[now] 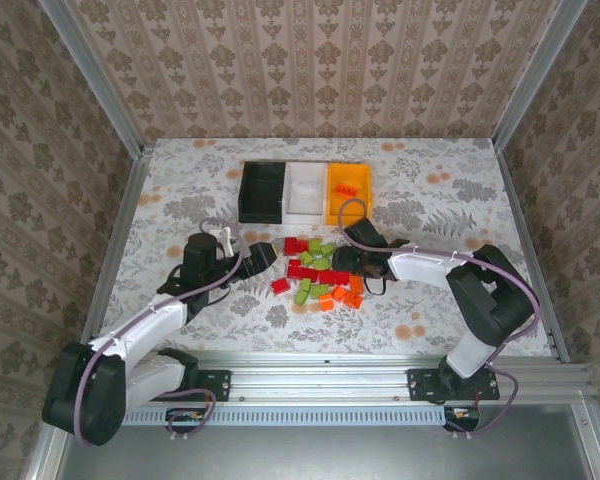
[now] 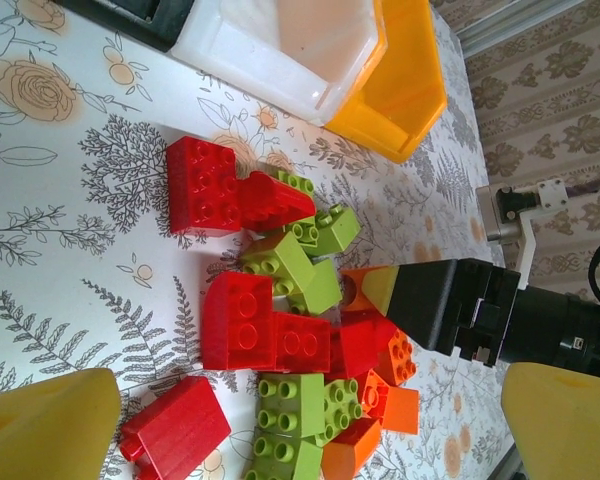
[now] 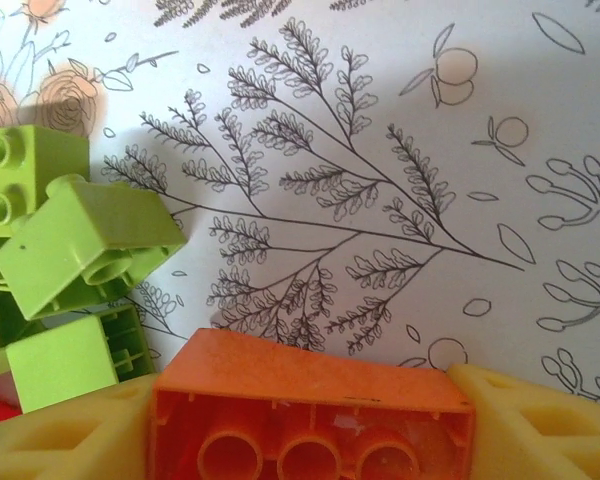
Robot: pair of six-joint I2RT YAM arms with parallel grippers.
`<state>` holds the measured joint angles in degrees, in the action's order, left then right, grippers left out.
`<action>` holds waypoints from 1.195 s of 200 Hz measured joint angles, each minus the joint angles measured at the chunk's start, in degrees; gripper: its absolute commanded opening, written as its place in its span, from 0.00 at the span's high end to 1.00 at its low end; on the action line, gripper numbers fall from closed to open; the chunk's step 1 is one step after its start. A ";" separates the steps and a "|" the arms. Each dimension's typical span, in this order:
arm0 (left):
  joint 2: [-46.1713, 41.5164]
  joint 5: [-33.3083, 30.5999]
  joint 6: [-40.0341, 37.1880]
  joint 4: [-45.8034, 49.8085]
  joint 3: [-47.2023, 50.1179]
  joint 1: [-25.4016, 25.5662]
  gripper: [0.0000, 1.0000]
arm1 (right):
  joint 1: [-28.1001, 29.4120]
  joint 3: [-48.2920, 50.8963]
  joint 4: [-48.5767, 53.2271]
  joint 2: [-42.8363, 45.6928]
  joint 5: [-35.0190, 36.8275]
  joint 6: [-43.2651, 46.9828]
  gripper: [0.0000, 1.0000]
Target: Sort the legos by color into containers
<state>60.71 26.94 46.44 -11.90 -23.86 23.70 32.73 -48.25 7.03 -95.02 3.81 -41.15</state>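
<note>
The bins (image 1: 286, 190) sit in a row at the far middle of the desk (image 1: 180, 190). The white bin (image 1: 307, 195) is in the centre, with the black bin (image 1: 262, 192) touching its left side and the orange bin (image 1: 355, 207) touching its right. One orange piece (image 1: 346, 188) lies inside the orange bin. The legos (image 1: 315, 272), red, green and orange, lie in a loose heap on the desk near the white bin, on its side toward the arms and apart from it. The right fingers (image 3: 555, 425), nearer the arms than the white bin and a little to its right, are narrowed on an orange brick (image 3: 310, 415) at the heap's edge. A yellow pad presses each end of the brick, and its hollow underside faces the wrist camera. Whether it is off the desk I cannot tell. Green bricks (image 3: 80, 245) lie just beside it. The left fingers (image 2: 50, 425) are spread wide and hold nothing. They are at the heap's other edge, nearer than the white bin and a little to its left.
</note>
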 measured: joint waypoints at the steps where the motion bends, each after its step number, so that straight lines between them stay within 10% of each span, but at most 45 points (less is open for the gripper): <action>1: -0.02 0.02 0.00 -0.02 0.00 0.00 0.00 | 0.00 -0.02 -0.04 0.02 0.00 0.00 0.34; 93: 3.10 -1.05 -0.20 2.03 -2.23 -1.22 0.00 | -2.51 -12.63 2.27 -0.74 7.04 8.13 0.36; 171: 8.68 2.29 1.16 2.95 -6.64 -8.39 0.00 | -9.14 -37.86 6.64 -19.96 11.43 18.97 0.36; 239: 8.57 4.68 1.09 4.35 -8.02 -8.87 0.00 | -9.27 -45.09 10.45 -24.50 11.02 22.86 0.20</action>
<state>69.28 31.62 47.53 -7.55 -31.88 14.83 23.46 -93.34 17.47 -119.52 14.83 -18.28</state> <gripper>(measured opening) 0.997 0.791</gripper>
